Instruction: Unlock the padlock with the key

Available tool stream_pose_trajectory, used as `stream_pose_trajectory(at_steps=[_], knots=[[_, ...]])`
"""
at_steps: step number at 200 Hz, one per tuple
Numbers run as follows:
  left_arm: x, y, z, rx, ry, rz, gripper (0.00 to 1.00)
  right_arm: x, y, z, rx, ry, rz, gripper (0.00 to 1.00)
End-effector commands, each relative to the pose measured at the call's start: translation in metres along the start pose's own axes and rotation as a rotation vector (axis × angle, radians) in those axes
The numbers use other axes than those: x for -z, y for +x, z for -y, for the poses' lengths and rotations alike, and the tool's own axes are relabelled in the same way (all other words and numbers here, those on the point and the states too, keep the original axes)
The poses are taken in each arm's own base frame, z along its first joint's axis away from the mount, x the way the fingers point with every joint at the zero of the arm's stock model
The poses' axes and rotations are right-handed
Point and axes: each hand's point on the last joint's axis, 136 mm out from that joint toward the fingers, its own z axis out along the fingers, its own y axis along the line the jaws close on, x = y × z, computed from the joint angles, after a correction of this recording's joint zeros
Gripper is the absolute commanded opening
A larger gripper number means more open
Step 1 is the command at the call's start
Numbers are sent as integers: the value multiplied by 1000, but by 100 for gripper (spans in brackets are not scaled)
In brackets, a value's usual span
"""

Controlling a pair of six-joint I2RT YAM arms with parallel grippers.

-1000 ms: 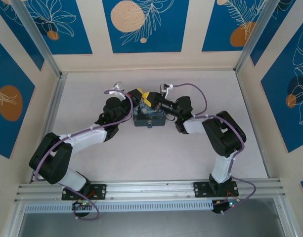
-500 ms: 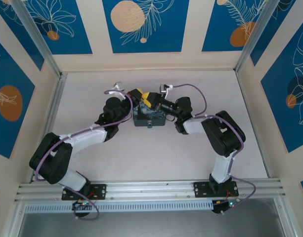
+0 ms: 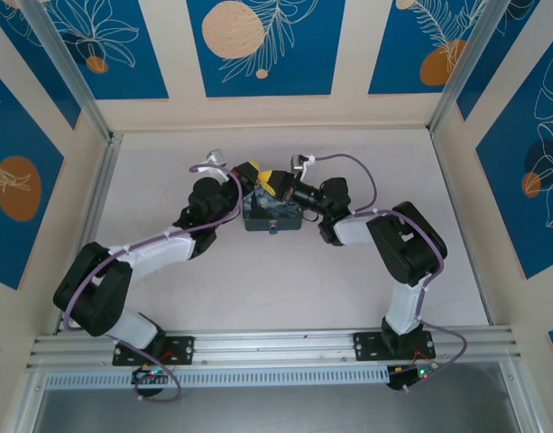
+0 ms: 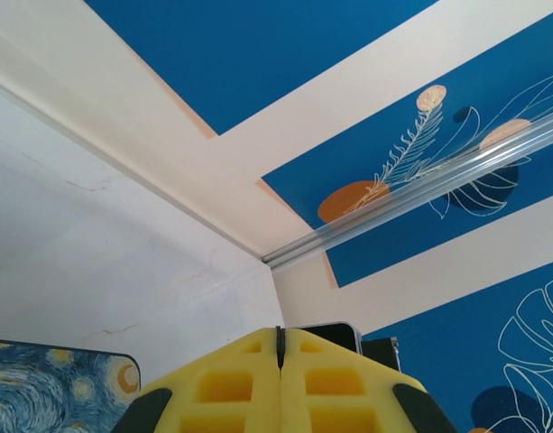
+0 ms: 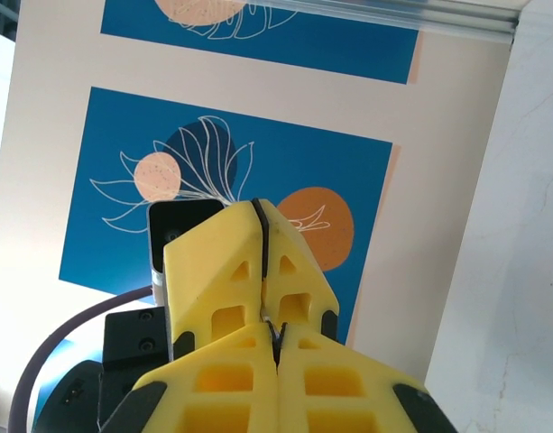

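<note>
Padlock, as far as we can tell, is the tiny pale bluish nub at the middle of the near edge of the painted box; it is too small to make out further.

Just far of it, over the far part of the box, the two grippers meet tip to tip. In the left wrist view the left gripper has its yellow fingers pressed together, with a thin dark seam between them. In the right wrist view the right gripper is likewise pressed together. A tiny dark sliver sits in the seam at its tips; we cannot tell whether it is the key. Directly beyond those tips we see the other gripper's yellow fingers, also closed.

From above, the left arm reaches in from the near left and the right arm from the near right, each bent at the elbow and trailed by a purple cable. A corner of the box, dark blue with yellow swirls, shows at the lower left of the left wrist view.

The box stands on the pale table, toward its far middle. Cream walls with blue panels, orange discs and white leaf outlines enclose the table on the left, far and right.
</note>
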Motion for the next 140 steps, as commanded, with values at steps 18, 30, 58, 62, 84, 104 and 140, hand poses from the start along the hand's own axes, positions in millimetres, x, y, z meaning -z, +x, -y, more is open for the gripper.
stream_pose_trajectory(at_steps=[18,30,58,62,84,104,140], knots=[[3,2,2,-1,3,6,0,9,-7,-2,18,-13,31,0],[5,1,1,0,2,7,0,12,-11,-1,14,-8,46,0],[8,0,0,-2,-8,9,0,14,-15,0,9,-6,54,0],[8,0,1,-2,-8,8,0,13,-15,0,10,-7,52,0],[7,1,-1,-4,-21,0,0,12,-15,-2,11,-11,47,0],[8,1,-1,-12,-45,-7,12,15,-16,-1,9,-7,50,0],[31,-14,1,-70,-103,-7,71,32,-22,4,-1,24,66,0]])
